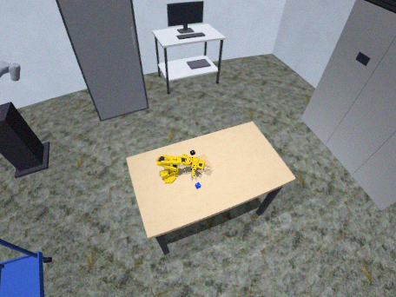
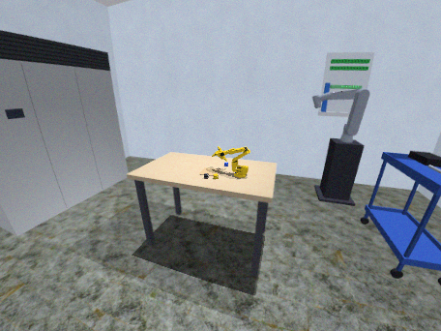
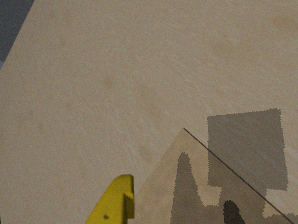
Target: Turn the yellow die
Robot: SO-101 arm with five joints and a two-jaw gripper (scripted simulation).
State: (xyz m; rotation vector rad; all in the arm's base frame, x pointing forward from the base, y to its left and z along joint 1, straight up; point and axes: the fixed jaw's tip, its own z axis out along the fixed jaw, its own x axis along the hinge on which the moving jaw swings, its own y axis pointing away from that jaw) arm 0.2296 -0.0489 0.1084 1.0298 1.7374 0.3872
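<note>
My yellow arm stands on the wooden table, and its gripper (image 1: 201, 164) is raised above the tan mat (image 1: 205, 170), open and empty. In the exterior view the gripper (image 2: 219, 155) hangs well above the table. The yellow die (image 2: 216, 176) is a small speck below it on the table, off the mat (image 2: 217, 171); the top view does not show it because the arm covers it. The blue die (image 1: 198, 185) lies on the table near the arm and also shows in the exterior view (image 2: 225, 165). The wrist view shows one yellow jaw (image 3: 117, 200), a mat corner (image 3: 215, 190) and no die.
A black die (image 1: 192, 152) lies at the far side of the arm and also shows in the exterior view (image 2: 205, 176). The die faces are too small to read. The arm's base (image 2: 239, 171) stands beside the mat.
</note>
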